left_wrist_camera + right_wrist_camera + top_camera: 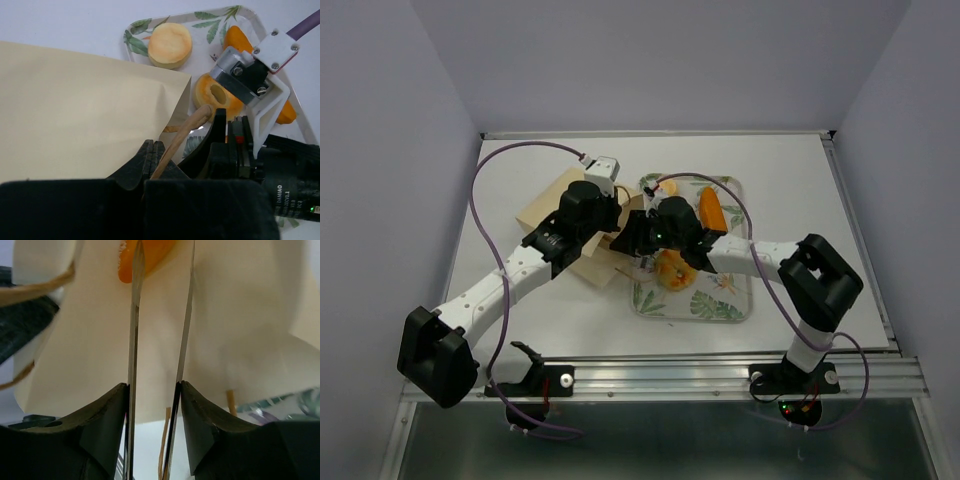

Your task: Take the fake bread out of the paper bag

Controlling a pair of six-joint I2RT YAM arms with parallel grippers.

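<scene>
From above, my two grippers crowd the mouth of the paper bag (75, 115), which lies on its side with one corner over the left rim of the leaf-patterned tray (210, 17); there is little slack between them.

The left gripper (153, 145) is pinched tight at the bag's mouth edge, and the brown handle (187, 131) rises from right beside its tips. The right gripper (164, 247) reaches into the bag with its blades narrowly parted. An orange piece (155, 250) sits at their tips, cut off by the frame (I can't tell which bread it is, or whether it's pinched).

On the tray I see a pale round bun (170, 45), a ring bun (212, 95) and the long loaf (235, 37), partly hidden by the right wrist.

The motor housing reads DAMIAO (290, 192).
</scene>
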